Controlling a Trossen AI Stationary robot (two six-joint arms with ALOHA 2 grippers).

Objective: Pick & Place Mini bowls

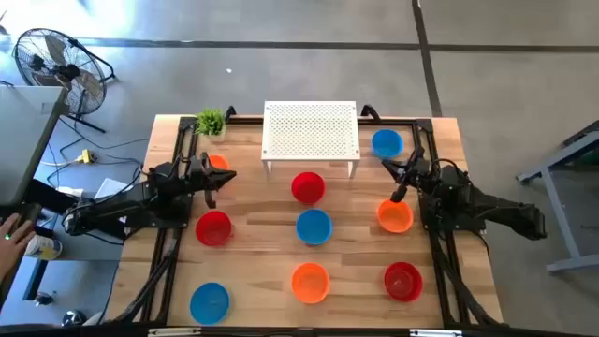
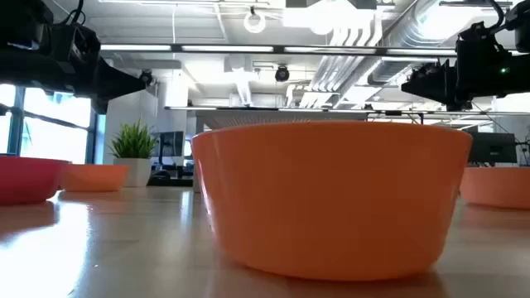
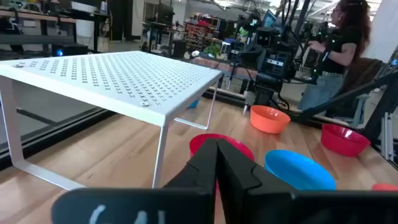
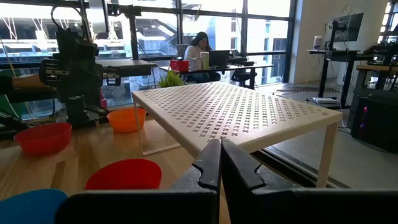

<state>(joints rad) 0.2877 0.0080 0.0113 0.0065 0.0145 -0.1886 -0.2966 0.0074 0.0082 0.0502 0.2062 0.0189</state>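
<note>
No bowl is picked up yet: the left claw and right claw hang pressed together and empty, and the bowls lie scattered, unstacked, on the table.

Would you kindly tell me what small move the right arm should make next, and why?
Probably open the right pincer and lower it toward the orange bowl just beside it. Both pincers are shut and hold nothing, and every bowl sits loose on the table. The left pincer waits near a red bowl.

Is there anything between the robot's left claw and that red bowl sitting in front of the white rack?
Nothing visible: bare wood lies between the shut left gripper and the red bowl. The white rack stands behind the bowl.
</note>
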